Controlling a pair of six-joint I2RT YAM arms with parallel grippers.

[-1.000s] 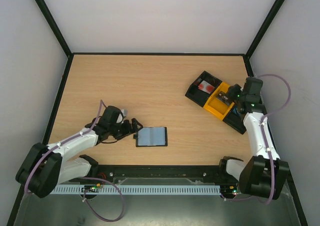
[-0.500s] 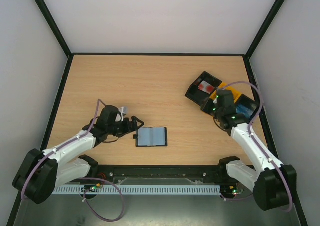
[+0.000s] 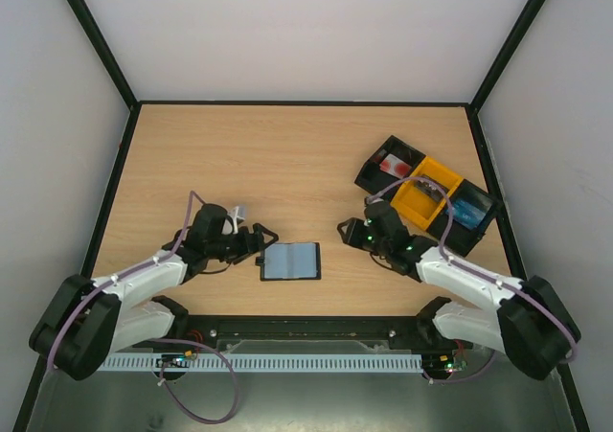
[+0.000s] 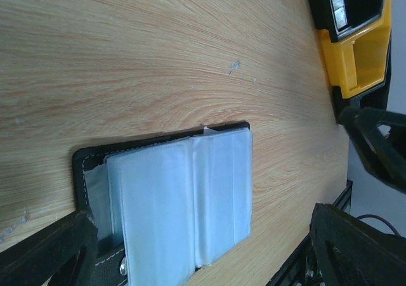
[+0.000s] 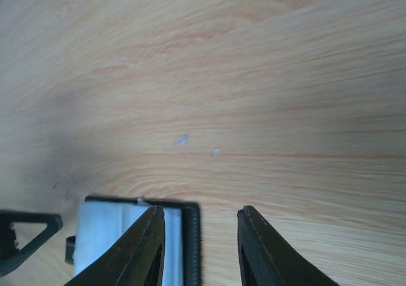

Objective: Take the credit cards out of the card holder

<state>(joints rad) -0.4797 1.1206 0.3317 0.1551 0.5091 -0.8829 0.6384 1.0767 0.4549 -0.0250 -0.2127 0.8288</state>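
The black card holder (image 3: 290,261) lies open on the table, pale blue-grey panels up. The credit cards cannot be told apart from those panels (image 4: 177,197). My left gripper (image 3: 259,244) is open at the holder's left edge; in the left wrist view (image 4: 200,213) its fingers stand wide on either side of the holder. My right gripper (image 3: 343,230) is open and empty, just right of and beyond the holder. In the right wrist view (image 5: 200,213) the holder's black corner (image 5: 192,235) shows between its fingers.
A long black-and-yellow tray (image 3: 419,202) stands at the right rear, with a red-and-white object (image 3: 393,165) and a blue object (image 3: 469,210) in it. The tray also shows in the left wrist view (image 4: 355,51). Black frame bars edge the table.
My right arm has swung left from over the tray to beside the holder. My left gripper has stayed at the holder's left edge.
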